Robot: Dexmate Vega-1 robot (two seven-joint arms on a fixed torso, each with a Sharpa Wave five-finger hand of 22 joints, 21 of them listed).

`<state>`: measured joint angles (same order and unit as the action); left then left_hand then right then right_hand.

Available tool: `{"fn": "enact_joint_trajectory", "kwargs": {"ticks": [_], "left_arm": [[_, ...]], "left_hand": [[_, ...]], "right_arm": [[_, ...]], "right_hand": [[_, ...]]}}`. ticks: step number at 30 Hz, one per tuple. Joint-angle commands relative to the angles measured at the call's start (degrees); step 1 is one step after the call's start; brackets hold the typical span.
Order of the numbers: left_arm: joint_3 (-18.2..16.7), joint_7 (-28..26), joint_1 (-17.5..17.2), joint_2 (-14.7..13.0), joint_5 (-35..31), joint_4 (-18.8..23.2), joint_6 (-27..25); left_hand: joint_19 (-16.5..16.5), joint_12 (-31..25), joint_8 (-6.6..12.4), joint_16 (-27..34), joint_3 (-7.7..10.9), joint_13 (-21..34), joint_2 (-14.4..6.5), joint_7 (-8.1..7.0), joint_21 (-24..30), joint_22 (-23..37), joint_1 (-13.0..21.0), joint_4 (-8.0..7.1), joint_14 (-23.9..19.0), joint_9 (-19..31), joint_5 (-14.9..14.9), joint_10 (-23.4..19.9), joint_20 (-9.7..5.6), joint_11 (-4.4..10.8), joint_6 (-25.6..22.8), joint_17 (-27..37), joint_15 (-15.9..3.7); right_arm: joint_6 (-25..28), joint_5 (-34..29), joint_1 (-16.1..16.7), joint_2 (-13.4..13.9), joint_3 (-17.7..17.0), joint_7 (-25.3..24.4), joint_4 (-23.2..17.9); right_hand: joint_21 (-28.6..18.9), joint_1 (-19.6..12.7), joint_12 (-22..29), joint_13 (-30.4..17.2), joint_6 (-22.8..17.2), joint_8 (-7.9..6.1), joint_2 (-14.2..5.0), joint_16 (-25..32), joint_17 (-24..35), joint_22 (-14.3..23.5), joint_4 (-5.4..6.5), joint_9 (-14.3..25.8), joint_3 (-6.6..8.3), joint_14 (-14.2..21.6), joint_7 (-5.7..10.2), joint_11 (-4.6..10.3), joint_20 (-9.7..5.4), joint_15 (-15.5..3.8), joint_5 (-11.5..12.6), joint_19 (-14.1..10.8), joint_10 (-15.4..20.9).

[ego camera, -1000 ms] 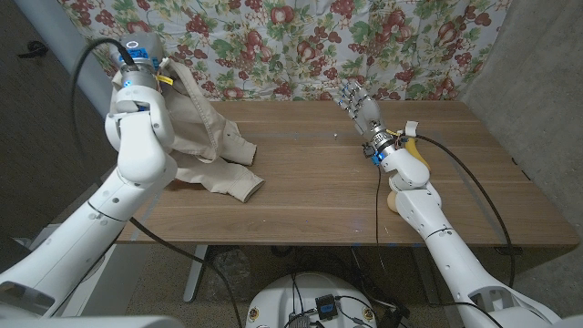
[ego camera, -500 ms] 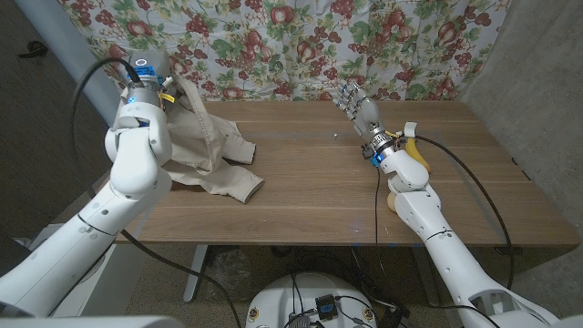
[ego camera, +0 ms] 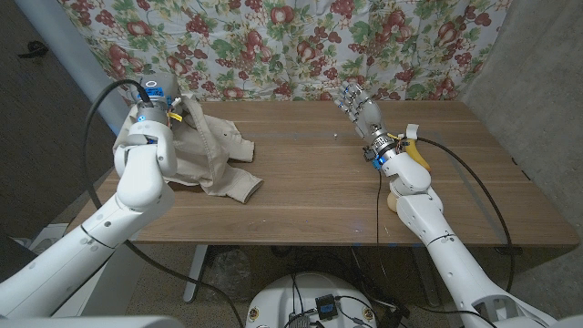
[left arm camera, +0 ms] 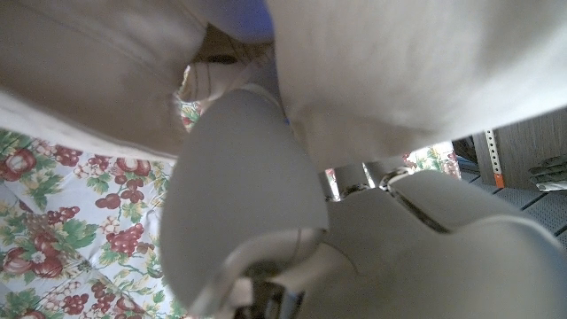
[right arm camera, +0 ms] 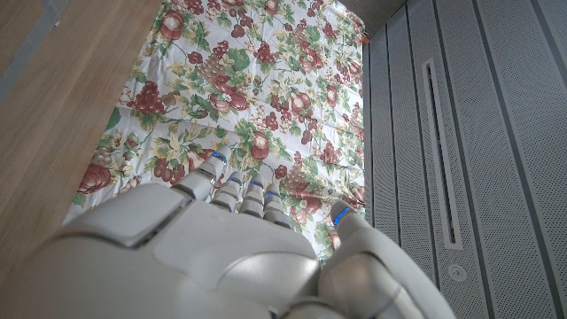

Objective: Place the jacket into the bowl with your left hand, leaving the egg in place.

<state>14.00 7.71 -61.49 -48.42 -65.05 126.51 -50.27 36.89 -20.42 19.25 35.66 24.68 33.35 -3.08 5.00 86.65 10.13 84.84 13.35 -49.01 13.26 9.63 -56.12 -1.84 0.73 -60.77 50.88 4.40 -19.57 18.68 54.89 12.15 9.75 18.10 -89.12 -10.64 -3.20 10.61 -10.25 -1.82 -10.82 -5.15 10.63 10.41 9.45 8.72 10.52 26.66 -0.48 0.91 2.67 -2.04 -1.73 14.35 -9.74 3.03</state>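
The left arm (ego camera: pixel 137 196) comes up from the bottom left corner and bends over the left end of the wooden table (ego camera: pixel 346 196). Its wrist, with blue parts and a black cable, sits high above the table, up against the beige jacket (ego camera: pixel 214 159). The left hand is tucked behind the wrist and the cloth in the head view, so I cannot tell from there how its fingers lie. In the left wrist view, the left hand (left arm camera: pixel 266 204) is pale and rounded, and the jacket cloth hangs all around it and lies right against it. The hand is holding the cloth.

The jacket lies in a crumpled heap on the left part of the table. One part reaches up to the left wrist, and a sleeve end points toward the middle of the table.

The right arm (ego camera: pixel 428 214) reaches in from the bottom right. The right hand (ego camera: pixel 357 103) is held up above the far side of the table with its fingers spread apart, and it holds nothing. Behind the table hangs a cloth with fruit and flowers (ego camera: pixel 301 41).
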Motion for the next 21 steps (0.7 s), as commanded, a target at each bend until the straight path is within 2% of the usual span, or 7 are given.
{"fn": "enact_joint_trajectory", "kwargs": {"ticks": [1, 8, 12, 17, 19, 21], "left_arm": [[2.43, -0.96, 0.56, -1.37, -0.32, -2.64, -3.8], [3.85, -3.22, 1.41, -2.27, 1.58, -4.89, -3.31], [5.87, -3.47, 2.72, -2.8, 1.56, -6.48, -3.11], [8.69, -2.72, 4.52, -3.48, -0.43, -7.85, -3.59], [8.82, -5.17, 4.33, -3.61, -0.49, -8.41, -2.72], [9.75, -4.71, 4.93, -3.95, -1.69, -8.75, -2.73]], "left_hand": [[1.57, 0.29, -0.08, -0.24, 4.54, 0.15, -0.61, -0.21, -0.14, 0.08, -0.06, -4.04, -12.45, 0.26, 0.23, -0.16, -8.99, 0.41, -0.27, 7.4, -16.46], [1.33, 0.48, -0.26, -0.63, 4.6, 0.43, -0.7, -0.3, -0.4, 0.06, -0.32, -4.13, -12.45, 0.57, 0.21, -0.11, -9.12, 0.59, 0.27, 7.2, -16.49], [1.14, 0.81, -0.3, -1.04, 4.69, 0.62, -0.8, -0.63, -0.6, 0.05, -0.45, -4.14, -12.37, 0.95, 0.21, 0.31, -9.25, 0.82, 0.72, 6.93, -16.61], [0.72, 1.26, -0.41, -1.75, 4.78, 0.49, -0.89, -1.16, -0.88, 0.04, -0.67, -4.2, -11.97, 1.3, 0.21, 0.55, -9.41, 0.91, 1.32, 6.36, -16.64], [0.7, 1.49, -0.49, -2.08, 4.84, 0.54, -0.97, -1.54, -1.01, 0.02, -0.84, -4.27, -11.89, 1.51, 0.21, 0.79, -9.43, 1.35, 1.77, 6.05, -16.65], [0.54, 1.62, -0.5, -2.51, 4.94, 0.67, -1.03, -1.59, -1.2, -0.02, -0.92, -4.27, -11.74, 1.71, 0.22, 0.95, -9.49, 1.45, 2.02, 5.63, -16.72]], "right_arm": [[0.14, -0.02, 0.37, 0.16, -0.05, 0.0, -0.33], [0.29, 0.0, 0.5, 0.09, -0.04, -0.15, -0.52], [0.44, -0.06, 0.58, 0.08, -0.07, -0.32, -0.53], [0.41, -0.02, 0.64, 0.12, -0.17, -0.34, -0.37], [0.47, -0.06, 0.68, 0.17, -0.23, -0.4, -0.36], [0.32, -0.06, 0.7, 0.23, -0.31, -0.35, -0.27]], "right_hand": [[-0.38, 0.56, 0.12, -0.14, -0.56, -0.22, -2.74, 0.22, 0.05, 0.24, 0.03, 0.13, 0.2, 0.18, -0.03, -0.05, -4.33, -1.49, -0.19, -0.49, 0.19], [-0.37, 0.55, 0.11, -0.14, -0.53, -0.2, -2.73, 0.2, 0.04, 0.24, 0.02, 0.13, 0.21, 0.17, 0.03, -0.01, -4.36, -1.52, -0.19, -0.49, 0.19], [-0.38, 0.56, 0.1, -0.14, -0.53, -0.2, -2.72, 0.2, 0.04, 0.24, 0.02, 0.13, 0.21, 0.18, 0.0, -0.05, -4.3, -1.46, -0.19, -0.52, 0.17], [-0.37, 0.56, 0.09, -0.14, -0.54, -0.21, -2.7, 0.2, 0.04, 0.24, 0.01, 0.13, 0.2, 0.19, -0.01, -0.05, -4.29, -1.5, -0.2, -0.5, 0.14], [-0.37, 0.57, 0.1, -0.14, -0.51, -0.19, -2.68, 0.2, 0.04, 0.24, 0.01, 0.13, 0.19, 0.18, 0.0, -0.07, -4.28, -1.46, -0.2, -0.51, 0.16], [-0.37, 0.58, 0.11, -0.14, -0.5, -0.19, -2.67, 0.2, 0.04, 0.24, 0.01, 0.13, 0.18, 0.19, 0.0, -0.07, -4.28, -1.46, -0.2, -0.5, 0.18]]}}
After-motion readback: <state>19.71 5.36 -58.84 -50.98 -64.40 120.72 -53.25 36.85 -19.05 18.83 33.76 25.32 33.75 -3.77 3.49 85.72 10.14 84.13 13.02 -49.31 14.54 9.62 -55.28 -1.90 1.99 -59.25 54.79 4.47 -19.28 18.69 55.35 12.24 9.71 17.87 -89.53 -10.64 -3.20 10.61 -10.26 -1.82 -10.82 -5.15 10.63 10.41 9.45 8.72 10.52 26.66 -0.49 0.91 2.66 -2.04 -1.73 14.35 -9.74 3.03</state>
